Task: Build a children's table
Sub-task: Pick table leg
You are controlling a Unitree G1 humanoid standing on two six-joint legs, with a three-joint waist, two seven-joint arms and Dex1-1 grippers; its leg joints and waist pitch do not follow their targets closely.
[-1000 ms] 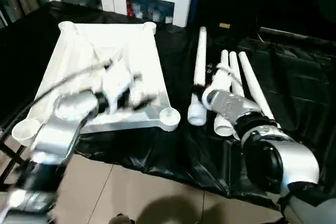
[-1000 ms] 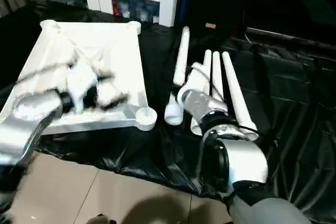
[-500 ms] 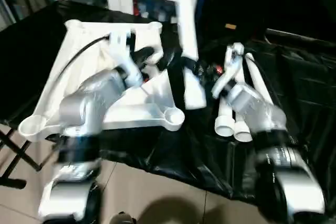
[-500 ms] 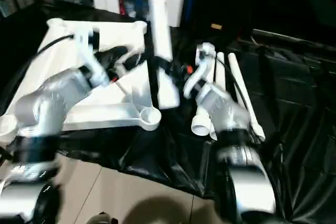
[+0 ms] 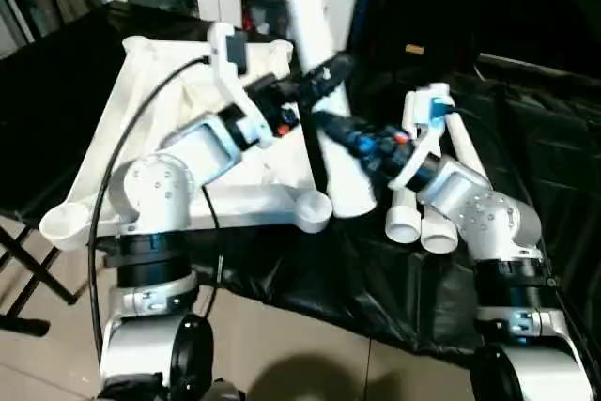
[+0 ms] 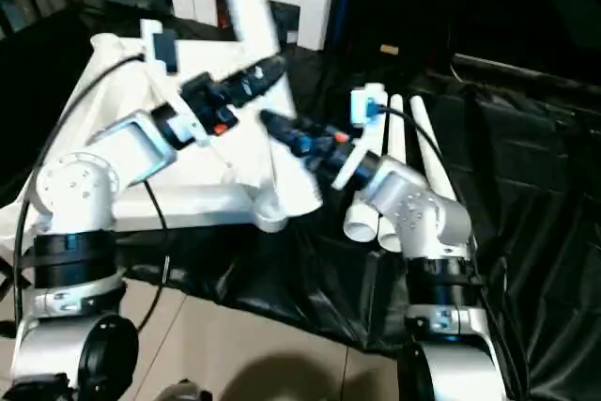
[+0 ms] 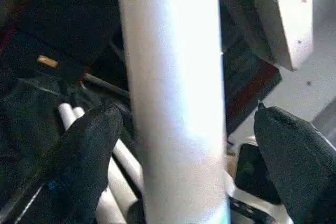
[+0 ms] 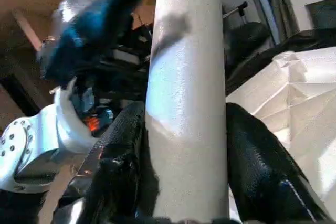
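On my far left the tabletop (image 5: pixel 160 129) lies upside down on the black cloth (image 5: pixel 310 279), ribbed underside up, its near corner socket (image 5: pixel 313 209) open and empty toward me. No leg stands in any socket I can see, so I judge this the first leg's fitting, barely begun.

My left gripper (image 5: pixel 315 82) reaches across the tabletop with its fingers (image 7: pixel 89 150) spread wide, one on each side of the raised leg (image 5: pixel 315 53), and in the left wrist view neither pad touches the tube. It brackets the leg without carrying it.

The leg rises steeply, tilted, over the tabletop's right edge, its wide end low near the corner socket. My right gripper (image 5: pixel 333 133) has it: the two black fingers (image 8: pixel 126 161) press against the tube from both sides, pinching it low on its length.

Further right, three more legs (image 5: pixel 427 185) lie side by side on the cloth, open ends toward me.

Next, I think, the left fingers should close on the tube to steady it, then both arms should bring it upright over a socket and press it in. The tilt is the risk; a crooked end would jam on the rim.
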